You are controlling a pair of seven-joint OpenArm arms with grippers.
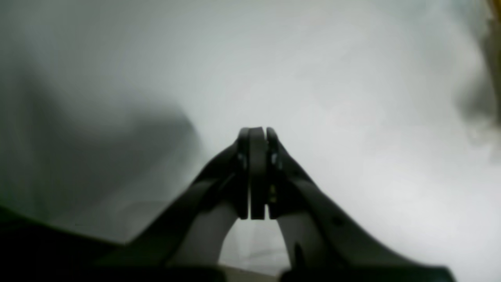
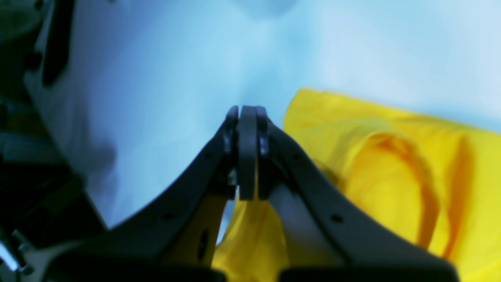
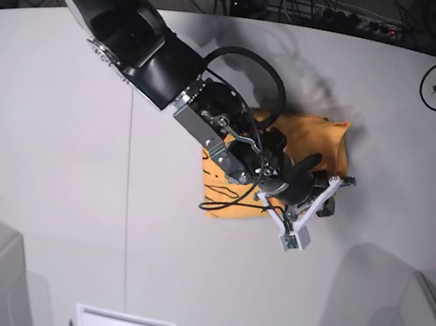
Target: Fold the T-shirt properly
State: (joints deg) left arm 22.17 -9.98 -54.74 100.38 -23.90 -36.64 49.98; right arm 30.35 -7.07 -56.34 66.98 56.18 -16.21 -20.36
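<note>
Jaws of both the left gripper (image 1: 258,172) and right gripper (image 2: 247,152) are clenched on nothing, the right beside the T-shirt (image 2: 391,156), a soft, light, limp bundle probably best pinched at an outer edge.

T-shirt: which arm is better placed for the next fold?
Probably the right. Its gripper hangs shut right beside the T-shirt, and the base view shows that arm over the shirt. The left gripper, also shut, sees mostly bare table.
</note>
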